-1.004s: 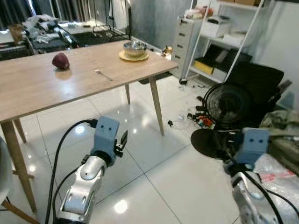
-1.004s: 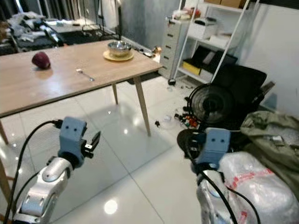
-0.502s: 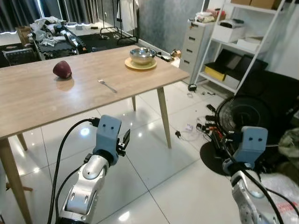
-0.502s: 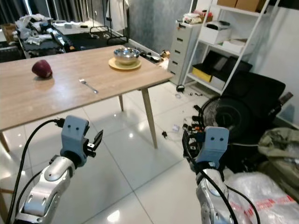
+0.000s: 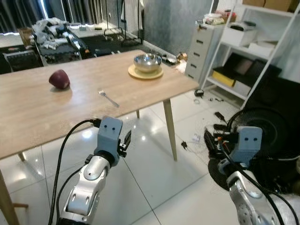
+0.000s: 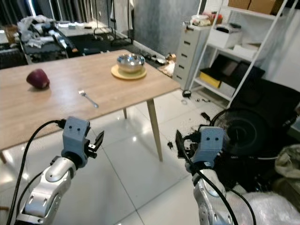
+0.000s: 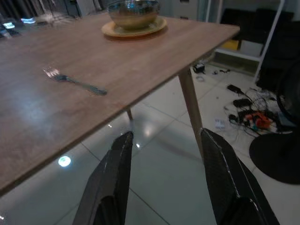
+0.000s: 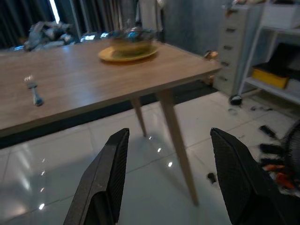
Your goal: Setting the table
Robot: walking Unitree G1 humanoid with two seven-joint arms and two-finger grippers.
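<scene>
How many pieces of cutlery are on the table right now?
1. A single fork lies on the wooden table near the middle, between the dark red cup and the metal bowl on its yellow plate. Anything inside the bowl can't be seen.

Desk (image 5: pixel 56 110): pale wood with a fine lengthwise grain.
Plate (image 5: pixel 146 72): yellow.
Bowl (image 5: pixel 147 61): shiny silver metal.
Fork (image 5: pixel 108 98): silver.
Cup (image 5: pixel 59 79): dark red.
Floor (image 5: pixel 154 164): glossy white tiles with thin dark joints.
Left gripper (image 7: pixel 164 183): black fingers, blue-grey wrist block, silver arm with a black cable.
Right gripper (image 8: pixel 171 180): black fingers with a fine textured surface, blue-grey wrist block.
Drawer unit (image 5: pixel 201 47): light grey.
Shelf (image 5: pixel 262 47): white frame.
Fan (image 5: pixel 267 136): black.
</scene>
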